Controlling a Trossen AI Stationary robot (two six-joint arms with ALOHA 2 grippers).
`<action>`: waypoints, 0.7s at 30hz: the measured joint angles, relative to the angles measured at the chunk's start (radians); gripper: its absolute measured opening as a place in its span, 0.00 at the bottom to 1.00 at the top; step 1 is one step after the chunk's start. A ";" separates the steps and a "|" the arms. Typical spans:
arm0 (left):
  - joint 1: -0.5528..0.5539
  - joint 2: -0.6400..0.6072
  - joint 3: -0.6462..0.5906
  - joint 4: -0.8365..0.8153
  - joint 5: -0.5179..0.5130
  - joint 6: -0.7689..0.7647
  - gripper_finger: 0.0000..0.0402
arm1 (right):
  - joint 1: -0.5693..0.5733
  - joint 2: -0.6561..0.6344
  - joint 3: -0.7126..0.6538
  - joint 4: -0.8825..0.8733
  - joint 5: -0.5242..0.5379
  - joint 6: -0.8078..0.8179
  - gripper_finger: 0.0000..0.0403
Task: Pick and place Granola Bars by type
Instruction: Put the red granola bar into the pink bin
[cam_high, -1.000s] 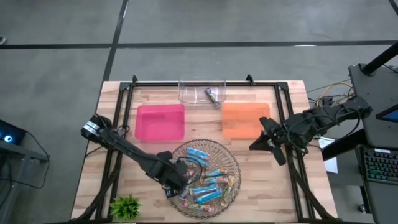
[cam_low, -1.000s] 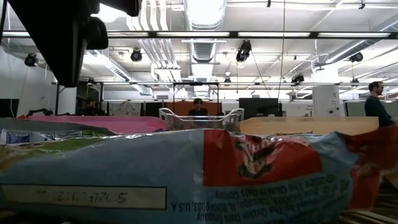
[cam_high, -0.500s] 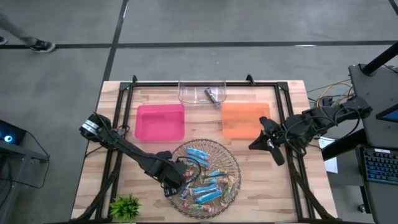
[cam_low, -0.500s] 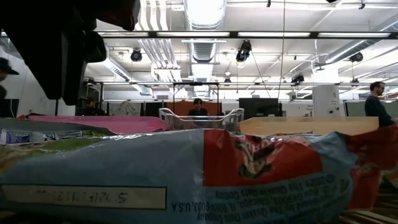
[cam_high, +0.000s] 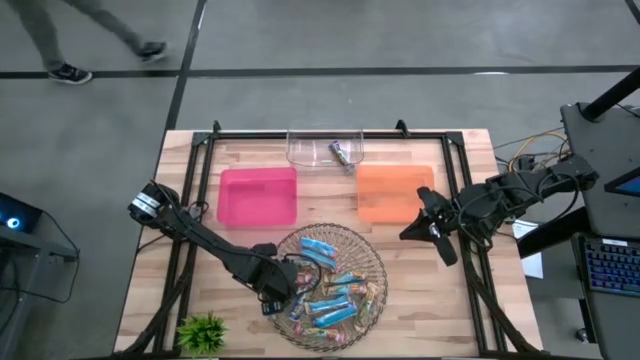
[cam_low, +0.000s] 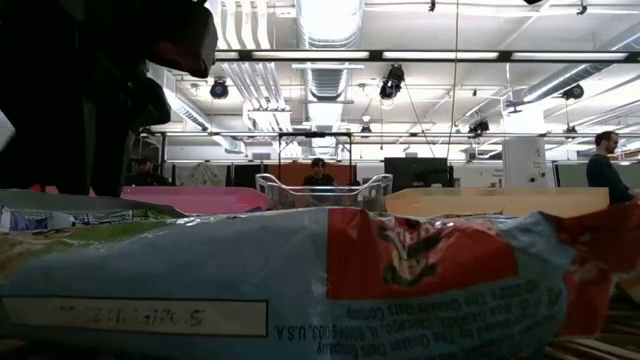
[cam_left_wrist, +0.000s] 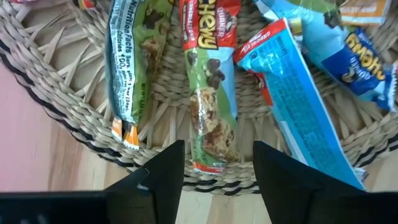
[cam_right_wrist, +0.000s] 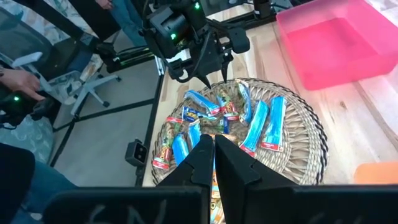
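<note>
trays (cam_high: 258, 196): 3 | basket (cam_high: 372, 262): 1 | left gripper (cam_left_wrist: 214, 163): spread

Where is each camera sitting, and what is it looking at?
High view: above the table, looking straight down; both arms show, the left gripper at the wicker basket, the right gripper beside the orange tray.
Low view: at table height, a granola bar fills it; a dark arm at upper left.
Left wrist view: over the basket, own open fingers below a green bar.
Right wrist view: looks across at the basket and left arm; own fingers shut.
Shared: basket, pink tray.
</note>
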 joint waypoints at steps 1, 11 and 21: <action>0.002 0.000 0.000 0.001 0.000 -0.002 0.43 | 0.000 0.000 0.000 0.000 0.000 -0.001 0.02; 0.022 0.008 0.000 0.065 0.024 -0.019 0.43 | 0.000 0.000 0.000 0.000 0.024 -0.006 0.02; 0.044 0.023 -0.040 0.084 0.025 -0.062 0.43 | 0.000 0.000 0.000 -0.001 0.025 -0.004 0.02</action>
